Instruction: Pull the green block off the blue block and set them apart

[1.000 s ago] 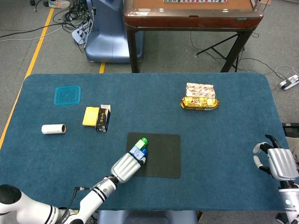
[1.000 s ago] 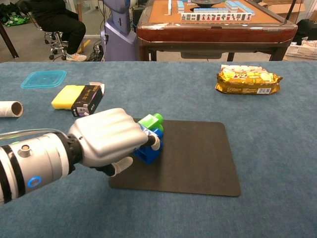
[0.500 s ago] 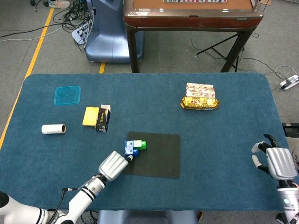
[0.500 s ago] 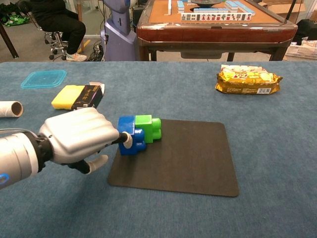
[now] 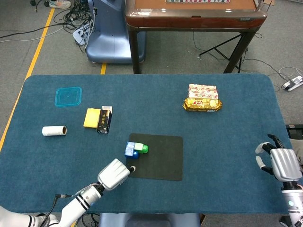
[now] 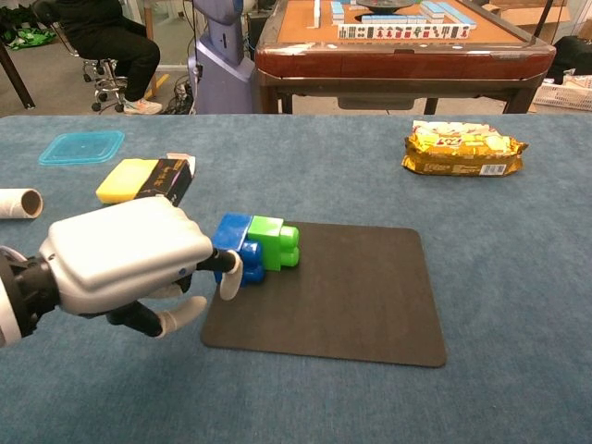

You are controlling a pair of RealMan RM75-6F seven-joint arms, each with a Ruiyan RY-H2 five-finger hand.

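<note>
glossy plastic green block (image 6: 274, 242), matt black mat (image 6: 351, 287), fuzzy blue tablecloth (image 6: 499, 277)

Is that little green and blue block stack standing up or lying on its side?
On its side. The green block sits beside the blue block, still joined, at the edge of the black mat.

No legible text, brand, number or sign is found in either view. The gold snack packet (image 6: 464, 152) carries printing along its top edge, too small to read. The pink-and-white packet (image 5: 202, 89) behind it shows a printed pattern, likewise unreadable. The black box (image 6: 163, 186) bears faint gold marking on its side face, not resolvable. The tiles (image 6: 404, 30) on the far table show no decipherable characters.
</note>
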